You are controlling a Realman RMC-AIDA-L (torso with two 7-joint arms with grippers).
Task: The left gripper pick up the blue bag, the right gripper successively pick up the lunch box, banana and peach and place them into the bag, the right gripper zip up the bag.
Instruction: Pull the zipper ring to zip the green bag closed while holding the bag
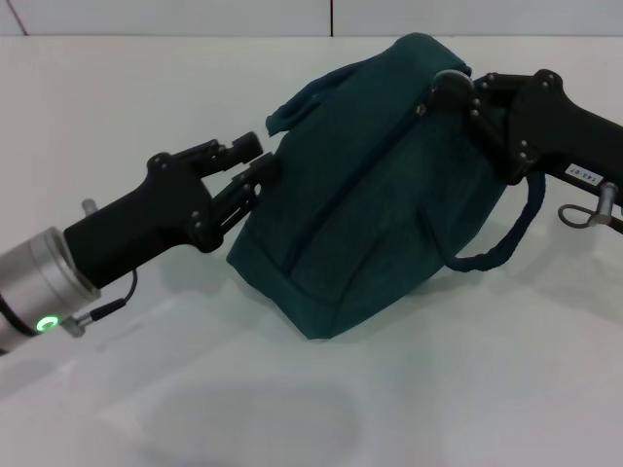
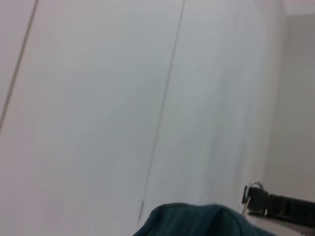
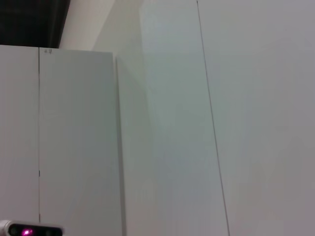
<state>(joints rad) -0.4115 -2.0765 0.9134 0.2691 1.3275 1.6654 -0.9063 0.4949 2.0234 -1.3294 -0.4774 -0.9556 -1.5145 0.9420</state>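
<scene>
Left tool (image 1: 255, 161) fingers apart beside blue bag (image 1: 370, 185); right tool (image 1: 443, 92) clamped on bag top.

The white bench (image 1: 438, 389) carries nothing; the blue bag (image 1: 370, 195) is held up above it, handle loop trailing.

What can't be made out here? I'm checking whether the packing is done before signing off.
- Contents of the blue bag: head view, the fabric hides any lunch box, banana or peach.
- Zipper end: head view, covered by the right end effector.
- Left end effector grip: its fingertips meet the bag's side, contact unclear.
- Wrist views: the left shows mostly wall and the bag's top edge; the right shows only walls.
</scene>
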